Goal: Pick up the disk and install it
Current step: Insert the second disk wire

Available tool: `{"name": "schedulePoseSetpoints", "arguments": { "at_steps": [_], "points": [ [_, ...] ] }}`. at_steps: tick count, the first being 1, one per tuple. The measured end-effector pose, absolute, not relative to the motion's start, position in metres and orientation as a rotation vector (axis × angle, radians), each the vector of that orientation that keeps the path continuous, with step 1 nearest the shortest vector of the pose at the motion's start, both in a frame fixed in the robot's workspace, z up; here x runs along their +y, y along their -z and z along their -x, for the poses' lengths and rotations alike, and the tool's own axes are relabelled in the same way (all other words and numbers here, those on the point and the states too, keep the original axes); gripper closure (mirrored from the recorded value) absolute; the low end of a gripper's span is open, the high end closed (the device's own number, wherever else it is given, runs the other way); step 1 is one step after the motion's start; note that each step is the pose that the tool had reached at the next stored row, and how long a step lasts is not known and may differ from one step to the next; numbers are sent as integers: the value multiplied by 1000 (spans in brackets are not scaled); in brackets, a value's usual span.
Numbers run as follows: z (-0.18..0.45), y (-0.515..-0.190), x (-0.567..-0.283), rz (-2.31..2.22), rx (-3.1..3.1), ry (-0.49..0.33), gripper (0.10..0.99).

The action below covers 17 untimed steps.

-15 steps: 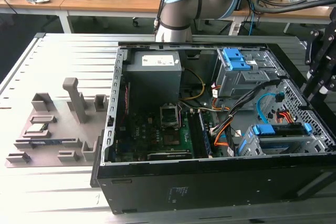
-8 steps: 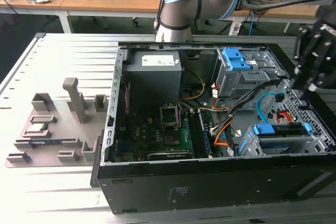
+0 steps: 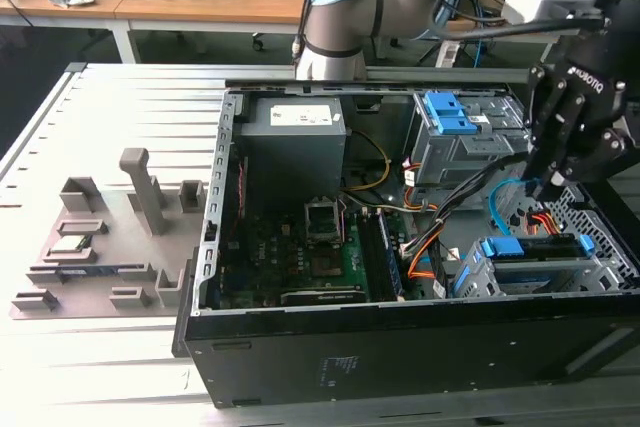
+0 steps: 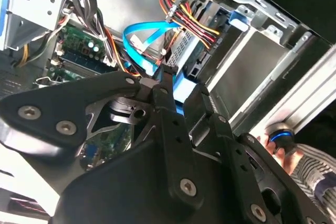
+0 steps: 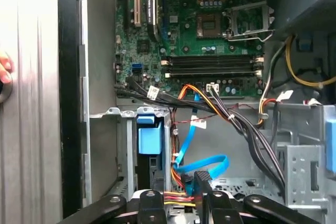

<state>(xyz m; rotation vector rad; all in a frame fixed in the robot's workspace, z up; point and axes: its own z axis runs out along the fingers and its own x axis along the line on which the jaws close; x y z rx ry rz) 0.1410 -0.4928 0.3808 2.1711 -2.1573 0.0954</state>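
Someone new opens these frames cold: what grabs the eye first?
First the open computer case, lying on its side with the green motherboard exposed. Next the black tool hanging inside the case at the exterior view's right, just above the blue-framed disk sitting in the lower drive cage. Then the bright blue cable looping beside orange and yellow wires in both wrist views.

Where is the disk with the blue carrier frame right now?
In the exterior view, the silver disk in its blue plastic carrier frame sits in the grey metal drive cage at the open computer case's right, below the black claw.
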Motion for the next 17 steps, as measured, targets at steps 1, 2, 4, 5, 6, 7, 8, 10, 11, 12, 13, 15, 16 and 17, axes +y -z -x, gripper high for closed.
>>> {"name": "schedulePoseSetpoints", "arguments": {
  "at_steps": [1,2,4,5,6,7,8,10,11,12,13,15,16,17],
  "points": [
    [-140,-380,-492,-2179,-2149,-96,725],
    [-140,-379,-492,-2185,-2144,-96,725],
    [-137,-377,-492,-2200,-2129,-97,725],
    [-137,-377,-492,-2201,-2128,-97,725],
    [-137,-377,-492,-2201,-2128,-97,725],
    [-137,-377,-492,-2201,-2128,-97,725],
    [-137,-377,-492,-2201,-2128,-97,725],
    [-137,-377,-492,-2201,-2128,-97,741],
    [-137,-377,-492,-2201,-2128,-97,871],
    [-137,-377,-492,-2201,-2127,-97,925],
    [-137,-377,-492,-2202,-2127,-97,925],
    [-137,-377,-492,-2202,-2127,-97,925],
    [-137,-377,-494,-2202,-2127,-97,925],
    [-137,-377,-501,-2201,-2127,-98,925]
  ]
}}
